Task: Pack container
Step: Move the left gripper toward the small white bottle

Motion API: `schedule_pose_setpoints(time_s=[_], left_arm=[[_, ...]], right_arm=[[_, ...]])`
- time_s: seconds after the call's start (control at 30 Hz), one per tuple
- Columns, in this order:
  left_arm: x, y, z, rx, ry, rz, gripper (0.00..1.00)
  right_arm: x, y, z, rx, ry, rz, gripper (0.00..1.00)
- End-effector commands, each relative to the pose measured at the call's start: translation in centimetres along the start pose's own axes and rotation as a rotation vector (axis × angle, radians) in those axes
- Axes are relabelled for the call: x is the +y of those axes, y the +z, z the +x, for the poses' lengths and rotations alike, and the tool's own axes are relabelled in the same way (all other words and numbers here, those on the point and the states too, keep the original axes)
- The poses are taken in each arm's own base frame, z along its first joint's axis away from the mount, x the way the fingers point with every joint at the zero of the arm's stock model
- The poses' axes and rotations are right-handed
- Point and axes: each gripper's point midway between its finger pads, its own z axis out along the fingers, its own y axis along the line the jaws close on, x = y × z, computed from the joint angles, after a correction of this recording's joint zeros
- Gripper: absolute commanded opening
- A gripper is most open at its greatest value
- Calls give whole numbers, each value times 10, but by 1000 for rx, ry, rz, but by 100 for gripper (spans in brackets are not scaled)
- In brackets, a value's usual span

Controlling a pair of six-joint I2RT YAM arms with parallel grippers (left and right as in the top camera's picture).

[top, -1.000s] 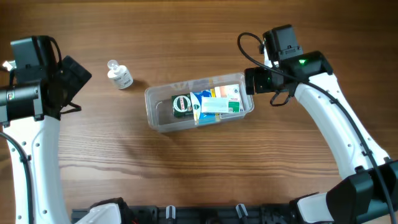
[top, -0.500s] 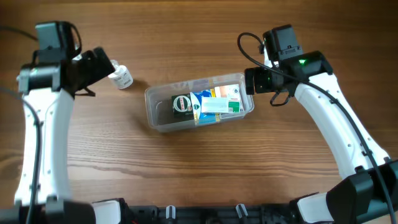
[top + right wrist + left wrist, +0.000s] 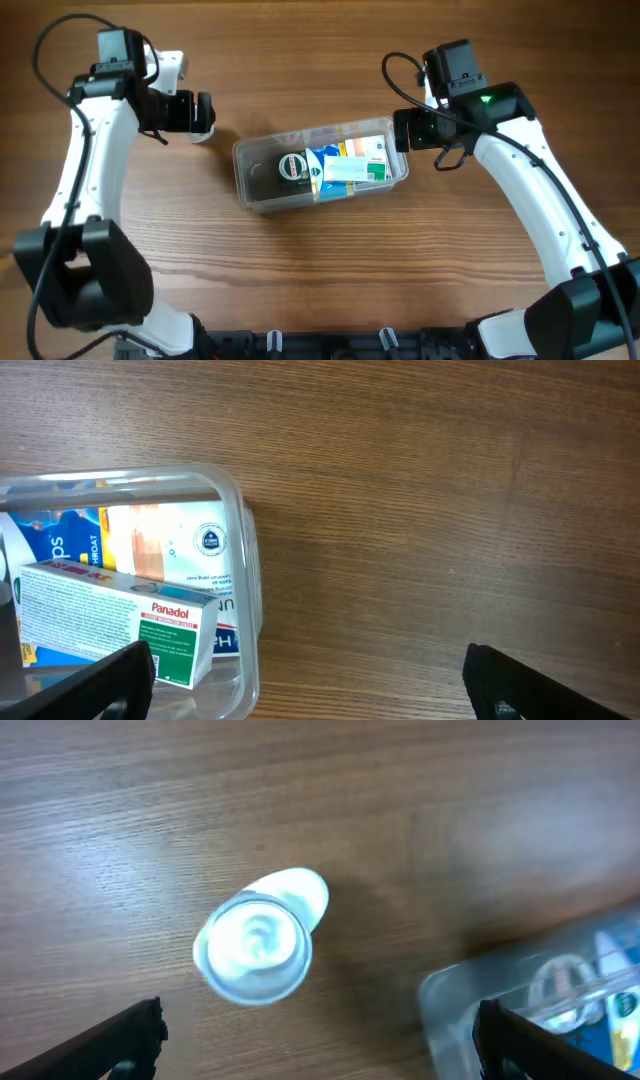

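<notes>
Container [image 3: 248, 192] holds boxes [image 3: 345, 165]; left claw [image 3: 320, 1040] (jaws wide) over bottle [image 3: 255, 950].

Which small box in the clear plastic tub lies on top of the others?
The white Panadol box with a green end: it lies across the other boxes in the clear plastic tub.

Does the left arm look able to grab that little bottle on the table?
Probably yes. The left gripper hangs right above the bottle with its fingers wide open, and there is bare wood all around the bottle. The container sits off to one side, apart from it, so nothing seems in the way.
</notes>
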Motion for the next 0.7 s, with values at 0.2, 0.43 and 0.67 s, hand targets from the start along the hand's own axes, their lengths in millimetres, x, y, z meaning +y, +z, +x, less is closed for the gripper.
schedule_pose_setpoints(time_s=[0.2, 0.43, 0.67], left_arm=[[16, 24, 6, 66, 201, -57, 100], [22, 41, 4, 81, 326, -62, 99], [29, 65, 12, 130, 358, -61, 95]], right_arm=[[-3, 1, -5, -7, 1, 13, 100], [-3, 1, -5, -7, 1, 13, 100], [-3, 1, -5, -7, 1, 13, 99]])
